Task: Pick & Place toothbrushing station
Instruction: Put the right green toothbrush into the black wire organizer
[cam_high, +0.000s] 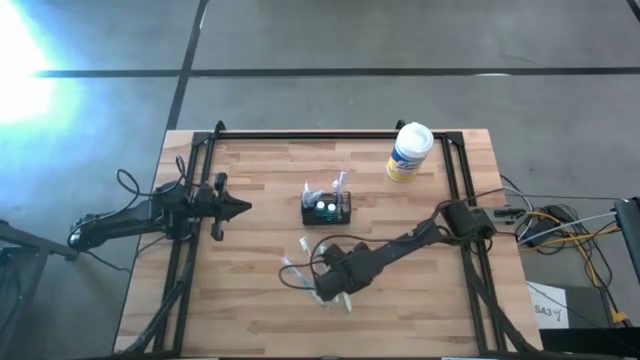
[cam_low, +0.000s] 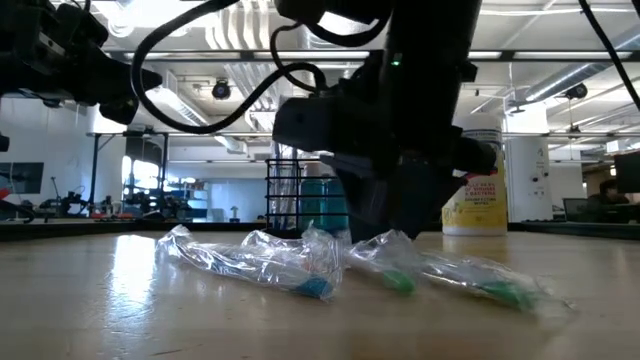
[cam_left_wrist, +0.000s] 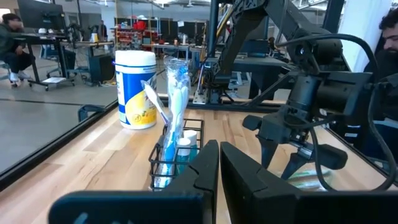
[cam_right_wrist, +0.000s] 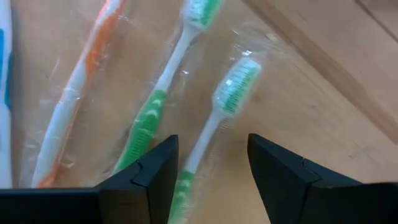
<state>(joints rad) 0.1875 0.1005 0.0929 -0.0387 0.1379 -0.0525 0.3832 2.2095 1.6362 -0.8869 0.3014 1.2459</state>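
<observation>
The toothbrushing station, a small black wire-mesh caddy (cam_high: 327, 209), stands mid-table with wrapped toothbrushes (cam_left_wrist: 176, 81) upright in it. Nearer the front edge, several toothbrushes in clear wrappers (cam_low: 300, 265) lie flat on the wood. My right gripper (cam_right_wrist: 211, 146) hangs open just above them, pointing steeply down. Its fingers stand on either side of the handle of a wrapped green toothbrush (cam_right_wrist: 233, 93). A second green one (cam_right_wrist: 168, 81) and an orange one (cam_right_wrist: 87, 68) lie beside it. My left gripper (cam_high: 243, 208) waits shut and level at the table's left, pointing toward the caddy.
A white-and-yellow cylindrical tub (cam_high: 410, 152) with a white lid stands at the far right of the table. Black frame rails (cam_high: 460, 190) run along the table's left, right and far sides. Bare wood lies to the right of the caddy and along the front edge.
</observation>
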